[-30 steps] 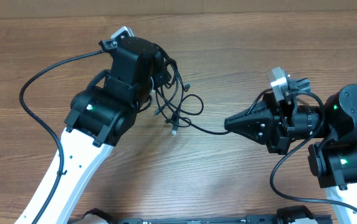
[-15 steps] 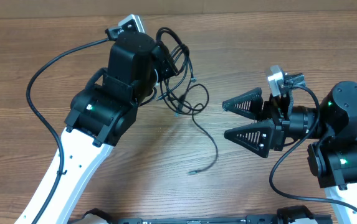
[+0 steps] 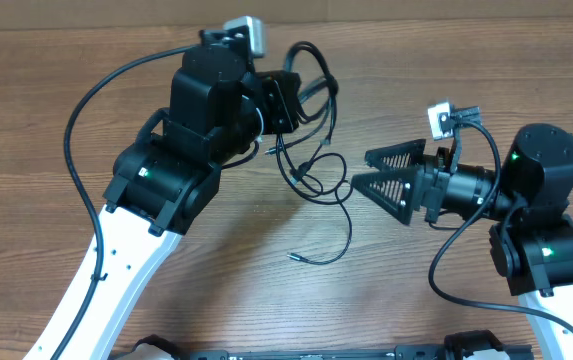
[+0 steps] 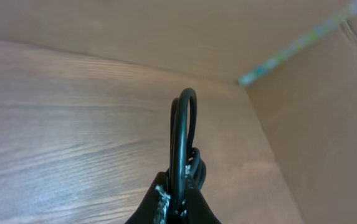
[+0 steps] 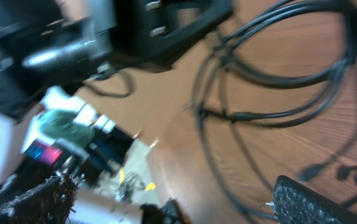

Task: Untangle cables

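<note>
Since the earlier overhead view, the cables [image 3: 304, 160] were carried farther away and to the right by the left gripper [image 3: 288, 100]. The strand [image 3: 349, 228] once pinched by the right gripper [image 3: 362, 170] was let go. That strand was left dangling in a loose curve above the table [image 3: 466, 60], its plug tip [image 3: 292, 257] hanging nearer than the bunch and well apart from both arms. The left fingers were seen clenched on a tall loop of the bunch in the left wrist view, with the remaining loops hanging above the table, out of that view. The right jaws were spread wide with nothing between them, and were pointed left at the nearest loop. One strand was judged to be partly drawn out but still joined to the knot, so the separating step was taken to be under way and unfinished. For the next move, a single loop near the knot would need to be chosen and closed on, not several at once, then drawn right while the bunch was held fast.
</note>
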`<control>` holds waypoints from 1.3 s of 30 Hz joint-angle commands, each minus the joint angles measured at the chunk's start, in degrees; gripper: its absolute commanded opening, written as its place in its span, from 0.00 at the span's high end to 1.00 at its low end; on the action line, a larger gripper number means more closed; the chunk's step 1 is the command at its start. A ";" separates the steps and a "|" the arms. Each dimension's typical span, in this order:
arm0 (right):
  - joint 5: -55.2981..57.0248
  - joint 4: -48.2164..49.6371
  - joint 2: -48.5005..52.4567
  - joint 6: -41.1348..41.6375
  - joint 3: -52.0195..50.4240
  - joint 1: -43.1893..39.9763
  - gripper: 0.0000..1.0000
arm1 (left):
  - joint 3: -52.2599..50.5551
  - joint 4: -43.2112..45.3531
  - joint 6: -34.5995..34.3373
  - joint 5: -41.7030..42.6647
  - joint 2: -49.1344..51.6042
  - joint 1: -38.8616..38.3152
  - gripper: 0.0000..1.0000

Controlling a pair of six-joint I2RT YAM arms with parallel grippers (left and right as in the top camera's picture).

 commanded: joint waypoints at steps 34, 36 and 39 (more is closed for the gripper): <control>-0.17 -0.22 -0.17 -15.30 0.37 -0.09 0.00 | 1.27 -7.30 32.52 21.86 -0.24 0.24 0.96; -1.95 -0.20 -0.20 -19.17 0.37 -0.09 0.00 | 1.27 -8.76 32.04 21.92 -0.22 0.24 0.96; -3.69 -0.28 -0.17 -24.02 0.37 -0.09 0.00 | 1.27 -10.21 31.04 24.30 -0.22 0.24 0.96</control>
